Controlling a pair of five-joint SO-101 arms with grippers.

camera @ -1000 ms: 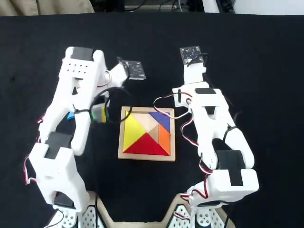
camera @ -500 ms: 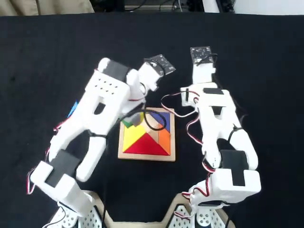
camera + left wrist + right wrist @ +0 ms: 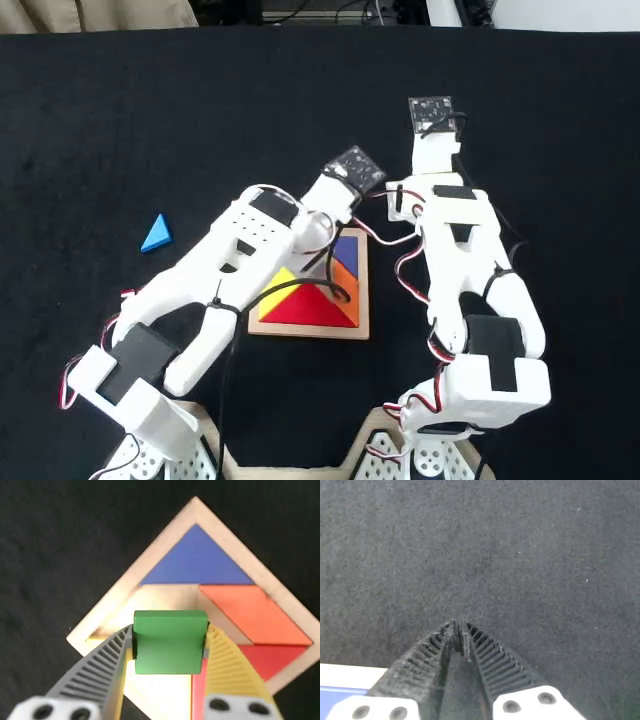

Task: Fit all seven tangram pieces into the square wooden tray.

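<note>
The square wooden tray (image 3: pixel 363 300) lies mid-table and holds a red triangle (image 3: pixel 310 305), a yellow triangle (image 3: pixel 278 285), an orange parallelogram (image 3: pixel 345 280) and a dark blue triangle (image 3: pixel 349 246). My left arm stretches over the tray's far part. In the left wrist view my left gripper (image 3: pixel 170 647) is shut on a green square (image 3: pixel 170 641), held just above the bare wooden gap (image 3: pixel 165 597) in the tray (image 3: pixel 117 590), beside the blue triangle (image 3: pixel 197 560) and orange piece (image 3: pixel 255 615). A small light-blue triangle (image 3: pixel 155 234) lies on the cloth far left. My right gripper (image 3: pixel 456 632) is shut and holds nothing, over black cloth.
Black cloth (image 3: pixel 120 120) covers the whole table. My right arm (image 3: pixel 450 220) stands just right of the tray, its wrist beyond the tray's far right corner. Both arm bases sit at the near edge.
My left arm has swung from left of the tray to over it, carrying the green square. That uncovered the light-blue triangle on the cloth. The right arm shifted slightly to the right.
</note>
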